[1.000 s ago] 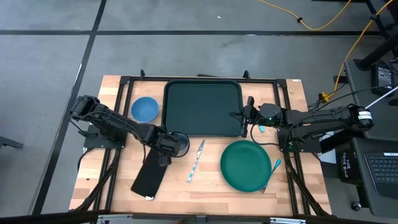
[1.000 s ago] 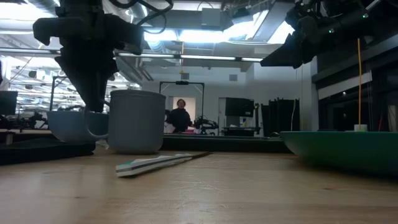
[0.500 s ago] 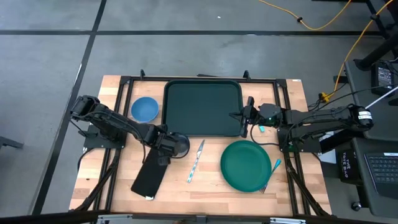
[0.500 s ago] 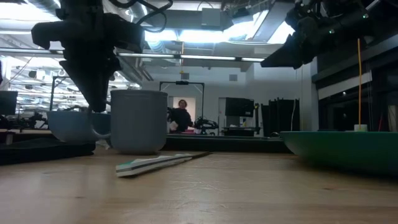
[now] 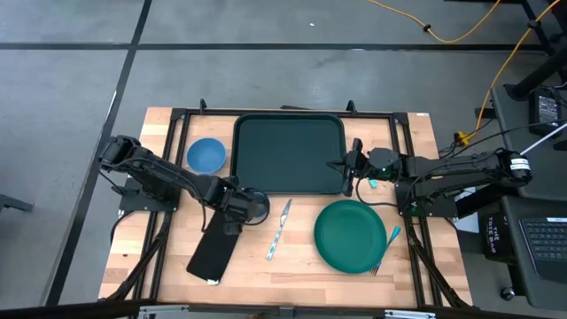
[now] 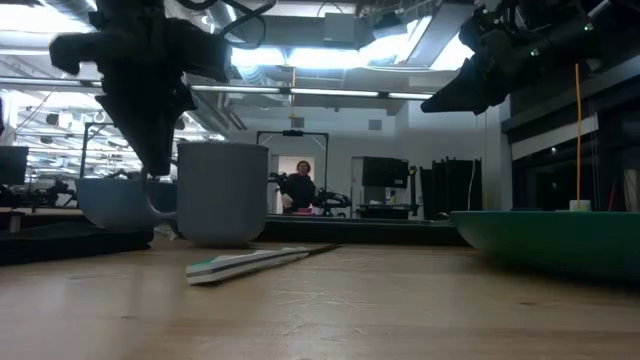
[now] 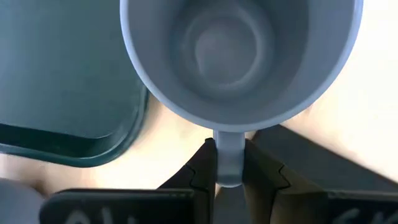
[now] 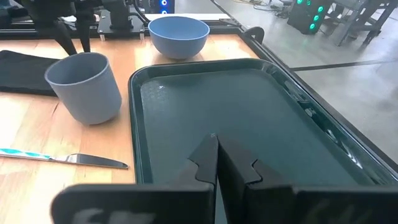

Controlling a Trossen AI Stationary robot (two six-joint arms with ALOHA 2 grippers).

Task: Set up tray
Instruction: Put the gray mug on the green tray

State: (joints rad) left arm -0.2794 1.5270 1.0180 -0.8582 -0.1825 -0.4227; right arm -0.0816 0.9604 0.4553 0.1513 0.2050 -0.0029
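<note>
A grey mug (image 5: 255, 206) stands upright on the table just off the tray's near left corner, seen in the low view as mug (image 6: 222, 195). My left gripper (image 5: 237, 213) is shut on its handle. The dark green tray (image 5: 289, 152) lies flat at the table's far middle. My right gripper (image 5: 347, 168) hangs shut above the tray's right rim, well off the table in the low view (image 6: 440, 100), touching nothing. In the right wrist view its gripper (image 8: 217, 146) points over the tray's floor (image 8: 249, 118). My left gripper pinches the mug's handle (image 7: 229, 149) between its two fingers (image 7: 202, 171), which lie one on each flat side of the loop. They come from above, slanting in from the table's left. The mug stays upright, open side up, with its base (image 6: 222, 242) on the table.
A blue bowl (image 5: 206, 156) sits left of the tray. A flat black rectangle (image 5: 214, 250) lies near the left arm. A knife (image 5: 279, 229) lies in the near middle. A round green plate (image 5: 351, 235) with a fork (image 5: 385, 248) beside it is at the near right.
</note>
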